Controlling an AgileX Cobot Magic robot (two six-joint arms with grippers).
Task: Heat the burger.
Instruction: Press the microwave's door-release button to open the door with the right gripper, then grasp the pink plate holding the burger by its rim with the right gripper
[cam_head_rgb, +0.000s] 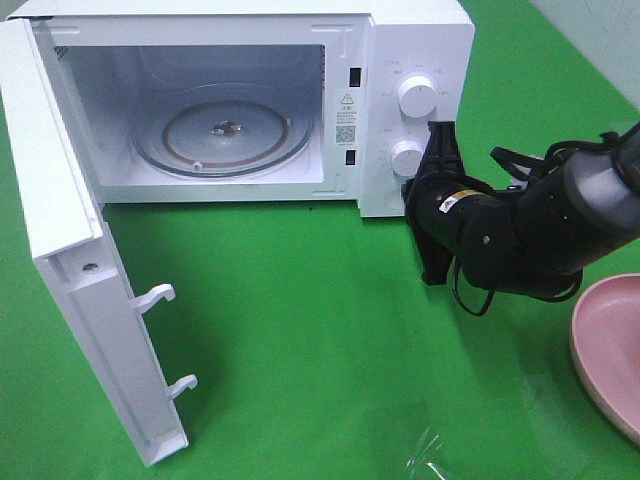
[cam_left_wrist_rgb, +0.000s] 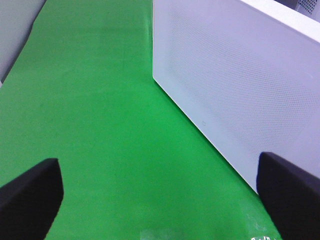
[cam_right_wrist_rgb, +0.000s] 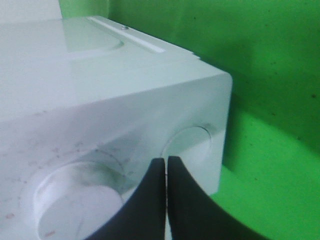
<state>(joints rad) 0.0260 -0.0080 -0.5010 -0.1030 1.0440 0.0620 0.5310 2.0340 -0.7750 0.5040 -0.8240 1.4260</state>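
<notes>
Hovering beside the microwave's (cam_head_rgb: 420, 40) lower knob (cam_head_rgb: 407, 158), right gripper (cam_right_wrist_rgb: 166, 162) has its fingers pressed together; left gripper (cam_left_wrist_rgb: 160, 192) is spread and empty. Burger not in view, glass turntable (cam_head_rgb: 225, 130) bare, door (cam_head_rgb: 90, 300) open. Load the burger centred before turning knobs. Warning-triangle sticker (cam_head_rgb: 346, 100) print unreadable.

The left gripper (cam_left_wrist_rgb: 160, 202) hangs over the green worktop (cam_left_wrist_rgb: 100, 110), its two black fingers (cam_left_wrist_rgb: 30, 197) spread wide with only green showing between them. A white panel (cam_left_wrist_rgb: 240, 75) with a fine dotted mesh rises just beside one finger. Further off, a grey strip (cam_left_wrist_rgb: 15, 35) runs along the worktop's edge.
</notes>
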